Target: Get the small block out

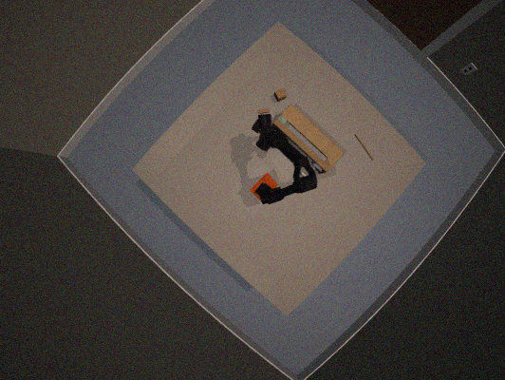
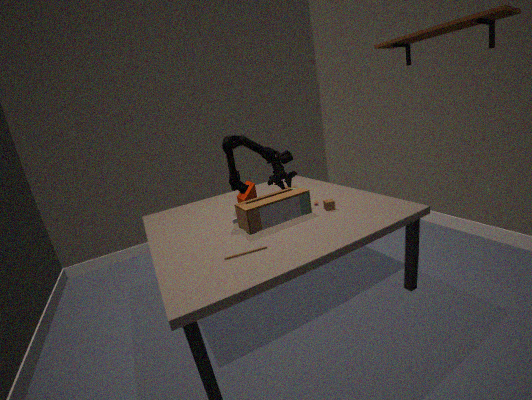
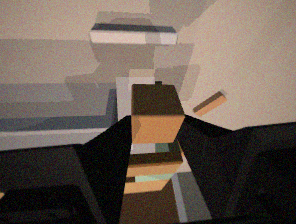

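My gripper point(image 3: 151, 118) point(image 1: 261, 123) point(image 2: 283, 181) is shut on a small tan block point(image 3: 155, 111), seen between the dark fingers in the wrist view. It holds the block in the air over the end of the wooden box point(image 1: 313, 130) point(image 2: 270, 201), above the box top. The box has a clear front point(image 2: 282, 212) and stands upright on the table point(image 1: 285, 247) point(image 2: 210, 280). Part of the box end point(image 3: 152, 172) shows under the block in the wrist view. In the top and exterior views the held block is too small to make out.
A second tan cube point(image 1: 280, 94) point(image 2: 328, 204) point(image 3: 210, 102) lies on the table just past the box end. A thin wooden stick point(image 1: 364, 146) point(image 2: 245, 253) lies in front of the box. The arm's orange base point(image 1: 264, 182) point(image 2: 247, 191) stands behind the box. A small white-and-blue slab lies below.
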Controlling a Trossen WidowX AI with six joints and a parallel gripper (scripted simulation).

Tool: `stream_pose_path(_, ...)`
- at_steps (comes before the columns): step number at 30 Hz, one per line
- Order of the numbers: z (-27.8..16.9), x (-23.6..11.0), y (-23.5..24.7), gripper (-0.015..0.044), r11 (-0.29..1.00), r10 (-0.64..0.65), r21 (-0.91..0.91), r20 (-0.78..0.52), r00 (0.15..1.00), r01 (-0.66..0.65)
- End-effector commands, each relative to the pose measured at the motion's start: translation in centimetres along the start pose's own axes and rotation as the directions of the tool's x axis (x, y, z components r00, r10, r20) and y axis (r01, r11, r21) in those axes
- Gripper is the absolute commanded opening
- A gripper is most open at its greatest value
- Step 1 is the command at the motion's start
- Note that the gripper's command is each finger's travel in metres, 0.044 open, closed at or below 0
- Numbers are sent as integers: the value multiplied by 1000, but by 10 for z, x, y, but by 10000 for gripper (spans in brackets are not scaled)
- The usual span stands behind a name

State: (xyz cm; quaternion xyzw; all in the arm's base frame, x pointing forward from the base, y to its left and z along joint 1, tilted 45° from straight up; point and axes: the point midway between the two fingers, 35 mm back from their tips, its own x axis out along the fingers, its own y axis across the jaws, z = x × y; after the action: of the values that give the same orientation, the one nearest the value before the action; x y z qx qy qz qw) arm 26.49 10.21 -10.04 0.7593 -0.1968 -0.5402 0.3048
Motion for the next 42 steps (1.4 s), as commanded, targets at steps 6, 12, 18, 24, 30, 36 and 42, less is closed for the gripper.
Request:
stream_pose_path(6,-4,-35,12,0,984,-77,-160,-13,997,74)
stream_pose_path(12,-5,-56,20,0,959,-126,-257,-23,992,116)
stream_pose_path(18,-4,-76,29,0,924,-174,-351,-33,984,151)
stream_pose_path(24,-3,-78,30,0,919,-179,-362,-35,983,155)
stream_pose_path(30,-3,-78,30,0,919,-179,-362,-35,983,155)
stream_pose_path(36,-3,-78,30,0,919,-179,-362,-35,983,155)
stream_pose_path(42,-3,-78,30,0,919,-179,-362,-35,983,155)
